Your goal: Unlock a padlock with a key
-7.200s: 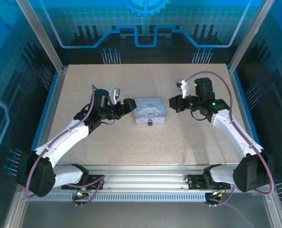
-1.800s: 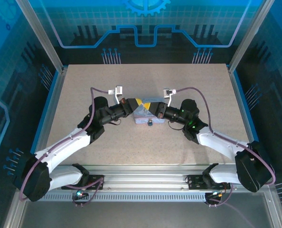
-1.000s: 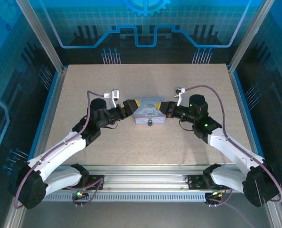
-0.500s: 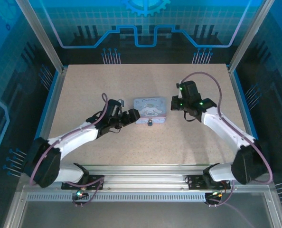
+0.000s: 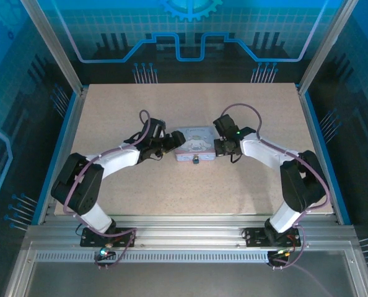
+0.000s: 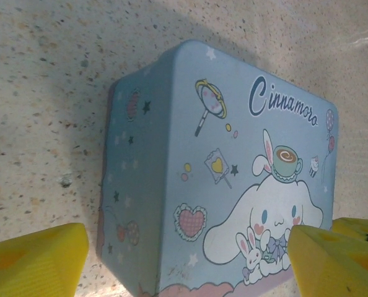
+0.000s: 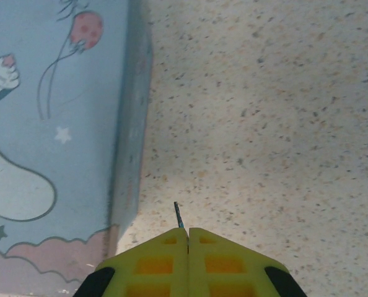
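My left pincer (image 6: 187, 250) hangs at the left end of the pale-blue rectangular tin box printed with a white cartoon dog (image 6: 233, 173). Its yellow fingers (image 6: 38, 260) are spread wide apart, one over the speckled beige table (image 6: 41, 80) beside the box, the other over the lid, and I cannot tell whether either touches the tin. My right pincer (image 7: 188, 235) sits low at the box's right end, its yellow pads pressed together on the thin grey metal key (image 7: 178, 216), whose tip pokes out ahead of them, just beside the box wall. The tiny dark bluish padlock (image 5: 196, 159) sits against the box's near side, between my two arms
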